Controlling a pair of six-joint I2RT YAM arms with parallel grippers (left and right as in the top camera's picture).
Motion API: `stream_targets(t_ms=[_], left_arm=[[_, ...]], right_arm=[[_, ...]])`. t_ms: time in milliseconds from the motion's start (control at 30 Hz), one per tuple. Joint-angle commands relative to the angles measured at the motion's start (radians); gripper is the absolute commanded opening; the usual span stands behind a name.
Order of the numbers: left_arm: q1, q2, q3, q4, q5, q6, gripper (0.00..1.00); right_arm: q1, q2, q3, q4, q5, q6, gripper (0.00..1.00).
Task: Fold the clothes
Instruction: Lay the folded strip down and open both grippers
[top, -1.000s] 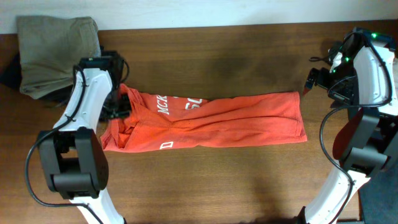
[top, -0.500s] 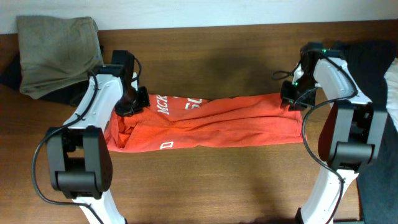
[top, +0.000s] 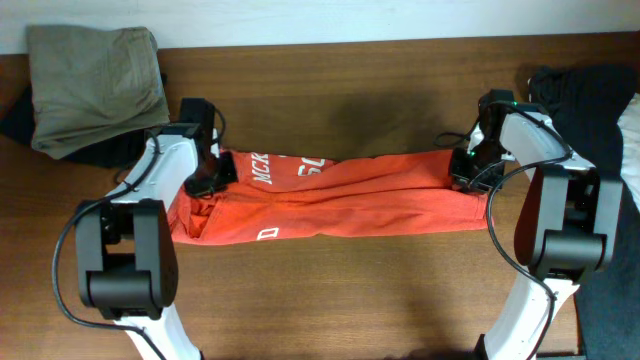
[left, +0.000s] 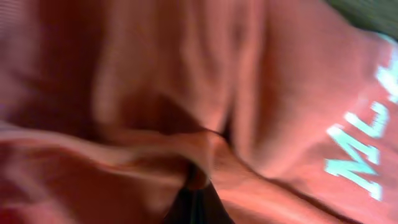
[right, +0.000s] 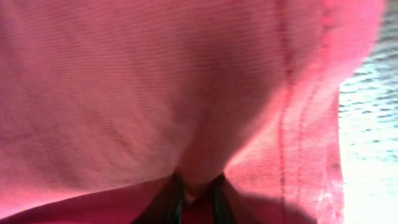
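Observation:
The clothes (top: 340, 195), a red-orange T-shirt with white lettering, lie as a long strip across the middle of the table. My left gripper (top: 213, 172) sits on the strip's upper left end, beside the lettering. In the left wrist view, my left gripper (left: 196, 186) is shut on a ridge of the clothes (left: 280, 106). My right gripper (top: 465, 170) rests on the upper right end. In the right wrist view, my right gripper (right: 198, 190) pinches a fold of the clothes (right: 155, 93) between its dark fingers (right: 176, 202). Cloth fills most of both wrist views.
A folded khaki-olive garment (top: 95, 80) lies at the back left corner. A black garment (top: 590, 90) lies at the right edge behind my right arm. Bare wooden table (top: 350, 300) runs along the front of the strip.
My right arm swung in from the right edge onto the strip's right end and closed on the cloth. My left gripper shifted slightly and closed on the left end.

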Motion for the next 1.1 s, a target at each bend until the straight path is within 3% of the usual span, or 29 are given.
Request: stream_targets(t_ms=[0, 267, 500, 733, 933, 1067], left_arm=[[0.072, -0.011, -0.021, 0.002, -0.067, 0.012, 0.01], [0.21, -0.011, -0.054, 0.053, -0.076, 0.012, 0.01], [0.262, -0.058, 0.012, 0.017, -0.072, 0.013, 0.01], [0.137, -0.236, 0.032, -0.018, 0.018, 0.012, 0.01], [-0.013, -0.099, -0.022, -0.008, 0.084, 0.012, 0.01], [-0.046, 0.042, -0.022, 0.019, 0.085, 0.011, 0.01]], right_arm=[[-0.003, 0.018, -0.04, -0.013, 0.039, 0.014, 0.17], [-0.003, 0.018, -0.009, -0.034, 0.043, 0.014, 0.04], [-0.003, 0.018, 0.051, -0.072, 0.043, 0.014, 0.04], [-0.002, 0.018, 0.05, -0.046, 0.042, 0.014, 0.08], [-0.002, 0.018, 0.05, -0.047, 0.042, 0.014, 0.09], [-0.002, 0.018, 0.05, -0.047, 0.042, 0.014, 0.09]])
